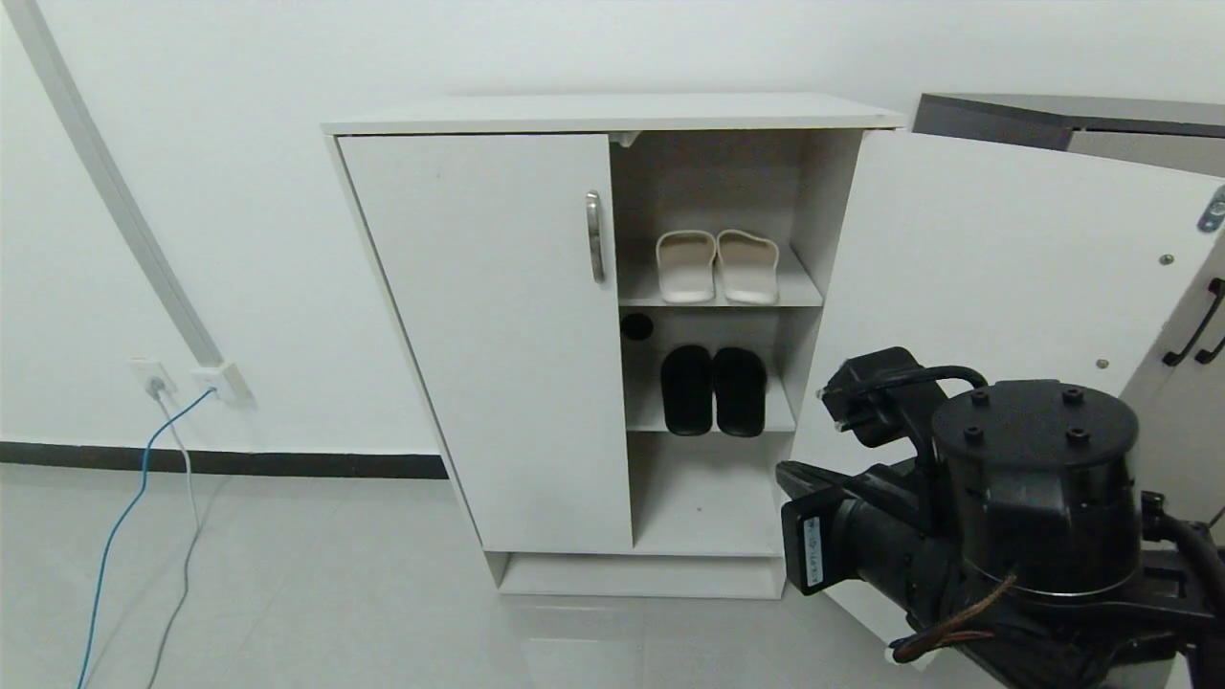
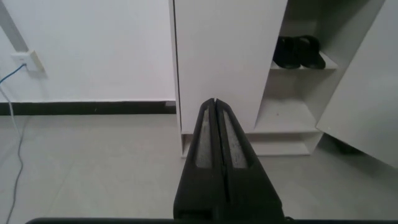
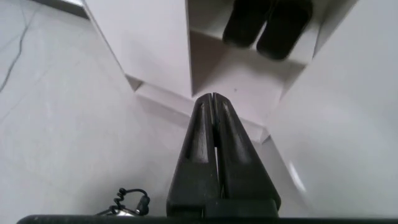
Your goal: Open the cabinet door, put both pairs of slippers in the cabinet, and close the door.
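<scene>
At the far left we find a wall socket (image 1: 153,375) above the dark skirting, with a blue cable (image 1: 124,517) and a grey cable (image 1: 187,536) trailing from it down onto the floor (image 1: 335,593). Next comes the cabinet (image 1: 612,112), white and standing against the wall. Its left door (image 1: 488,335) is shut, with a metal handle (image 1: 595,236) upright near its inner edge.

Past that edge the right half of the cabinet stands open to us. The white slippers (image 1: 718,266) lie side by side on the upper shelf, touching each other, one end of each toward the back wall. The black slippers (image 1: 714,390) lie the same way on the shelf below, directly under the white pair. The right door (image 1: 995,258) is swung wide open toward us. The right arm (image 1: 1005,498) sits in front of that door's lower part. Beyond the door's far edge we make out a second cabinet (image 1: 1187,383) with a black handle (image 1: 1196,330).

In the left wrist view, the left gripper (image 2: 214,102) has its fingers pressed together and hangs above the floor, tip pointing at the foot of the shut door. In the right wrist view, the right gripper (image 3: 212,96) also has its fingers pressed together, above the floor just before the cabinet's base, with the black pair on its shelf beyond the tip.
</scene>
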Controlling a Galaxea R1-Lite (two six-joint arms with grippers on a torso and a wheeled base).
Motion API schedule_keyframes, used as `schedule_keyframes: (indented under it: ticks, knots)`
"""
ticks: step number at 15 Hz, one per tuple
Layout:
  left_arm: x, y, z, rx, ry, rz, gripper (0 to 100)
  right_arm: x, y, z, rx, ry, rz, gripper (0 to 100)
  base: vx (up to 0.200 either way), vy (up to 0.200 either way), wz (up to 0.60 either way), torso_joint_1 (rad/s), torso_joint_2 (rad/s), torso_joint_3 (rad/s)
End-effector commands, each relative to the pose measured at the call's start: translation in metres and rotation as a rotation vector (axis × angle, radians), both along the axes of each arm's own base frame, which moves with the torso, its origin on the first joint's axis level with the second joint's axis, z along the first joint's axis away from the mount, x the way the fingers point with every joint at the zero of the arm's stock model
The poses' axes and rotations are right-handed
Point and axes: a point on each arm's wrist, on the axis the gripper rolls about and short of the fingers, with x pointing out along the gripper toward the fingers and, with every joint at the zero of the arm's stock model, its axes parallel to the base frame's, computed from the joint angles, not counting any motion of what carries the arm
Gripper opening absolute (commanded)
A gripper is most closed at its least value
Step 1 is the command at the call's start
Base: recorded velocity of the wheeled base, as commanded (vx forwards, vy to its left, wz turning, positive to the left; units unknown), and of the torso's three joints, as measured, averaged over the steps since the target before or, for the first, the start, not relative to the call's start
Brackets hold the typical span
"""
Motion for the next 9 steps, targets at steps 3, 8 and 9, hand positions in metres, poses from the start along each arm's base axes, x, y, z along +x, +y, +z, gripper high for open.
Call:
schedule_keyframes:
  ticks: [3, 8, 9]
  knots:
    - [0.0001, 0.0000, -0.0001, -0.002, 0.002, 0.000, 0, 0.0015, 0.0008, -0.0023, -0.006, 0.004, -0.003, 0, 0.000, 0.000, 0.00, 0.000, 0.00, 0.000]
    - [0.0001, 0.0000, -0.0001, -0.002, 0.002, 0.001, 0, 0.0011, 0.0001, -0.0031, -0.009, 0.006, -0.003, 0, 0.000, 0.000, 0.00, 0.000, 0.00, 0.000]
    - [0.0001, 0.0000, -0.0001, -0.002, 0.002, 0.001, 0, 0.0012, 0.0004, -0.0035, -0.010, 0.007, -0.003, 0, 0.000, 0.000, 0.00, 0.000, 0.00, 0.000]
